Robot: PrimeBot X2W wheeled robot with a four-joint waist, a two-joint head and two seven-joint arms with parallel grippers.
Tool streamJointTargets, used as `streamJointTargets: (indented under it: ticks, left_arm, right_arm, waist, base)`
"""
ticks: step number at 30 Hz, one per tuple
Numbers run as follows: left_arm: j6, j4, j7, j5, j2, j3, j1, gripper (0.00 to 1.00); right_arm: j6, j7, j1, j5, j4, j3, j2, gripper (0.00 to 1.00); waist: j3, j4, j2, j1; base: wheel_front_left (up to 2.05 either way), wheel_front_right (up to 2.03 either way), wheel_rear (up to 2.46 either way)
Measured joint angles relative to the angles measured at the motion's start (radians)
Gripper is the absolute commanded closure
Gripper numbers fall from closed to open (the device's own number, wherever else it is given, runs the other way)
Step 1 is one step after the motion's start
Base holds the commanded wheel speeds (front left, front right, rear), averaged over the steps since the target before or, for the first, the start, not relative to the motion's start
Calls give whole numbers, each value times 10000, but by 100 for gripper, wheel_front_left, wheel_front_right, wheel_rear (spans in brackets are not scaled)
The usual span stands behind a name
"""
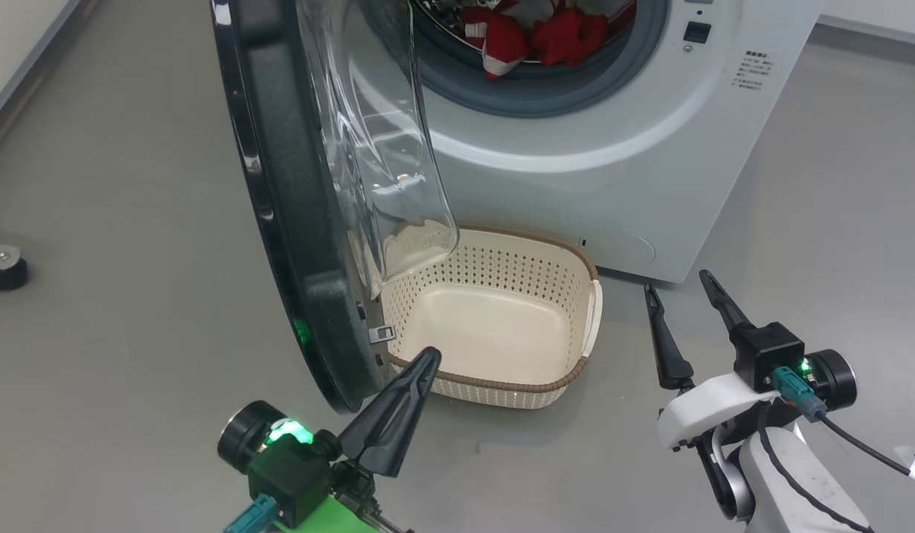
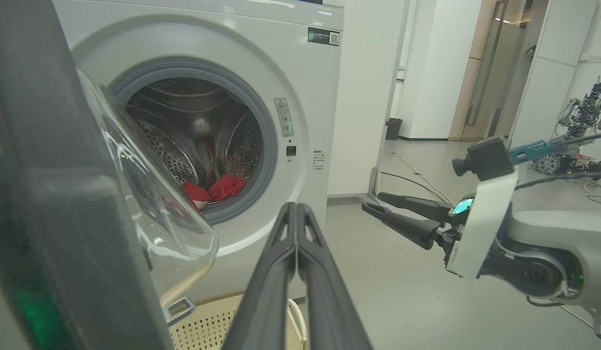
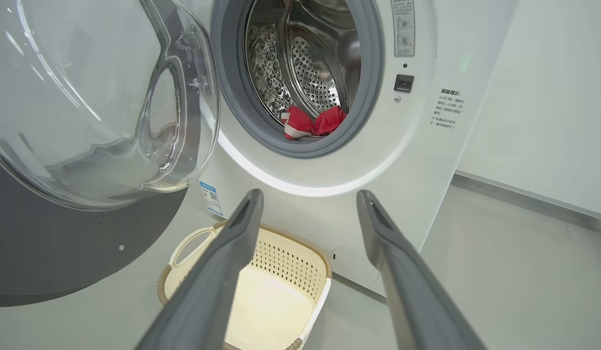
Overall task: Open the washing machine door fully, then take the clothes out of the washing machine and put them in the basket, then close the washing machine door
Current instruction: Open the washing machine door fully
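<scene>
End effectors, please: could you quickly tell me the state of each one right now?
Left end effector: closed, holding nothing.
Right end effector: open, holding nothing.

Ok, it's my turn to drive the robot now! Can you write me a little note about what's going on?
The left hand is shut and empty, low beside the bottom edge of the washing machine door.
The right hand is open and empty, to the right of the basket.
The door is swung out wide, with its glass bowl over the basket's left end.
The red clothes are all inside the washing machine. The basket in front of it is empty.
Done: door opened, maybe not fully.
Left: push it wider if needed, move clothes to basket, close door.
</scene>
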State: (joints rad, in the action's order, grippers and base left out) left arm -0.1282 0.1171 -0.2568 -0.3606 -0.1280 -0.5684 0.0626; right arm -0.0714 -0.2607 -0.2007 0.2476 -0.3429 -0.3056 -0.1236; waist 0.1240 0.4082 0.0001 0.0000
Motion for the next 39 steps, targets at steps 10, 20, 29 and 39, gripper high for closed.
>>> streamJointTargets:
  ticks: [10,20,29,39]
  left_arm:
    - [0,-1014,0,-274,320,915,82,100]
    - [0,-1755,0,-514,594,1294,490,100]
    - [0,-2130,0,-535,731,1363,643,100]
    - [-8,-2610,2,-591,865,1810,546,100]
  right_arm:
    - [86,0,-4,-105,-46,119,38,0]
    - [90,2,-25,-130,-77,380,36,0]
    - [180,0,-25,-199,-165,619,12,0]
    - [328,0,-12,-201,-299,694,73,0]
  waist:
    - [337,-201,0,0]
    - [681,-350,0,0]
    - [701,-87,0,0]
    - [563,477,0,0]
  base:
    - [0,0,0]
    - [0,0,0]
    - [0,0,0]
    - [0,0,0]
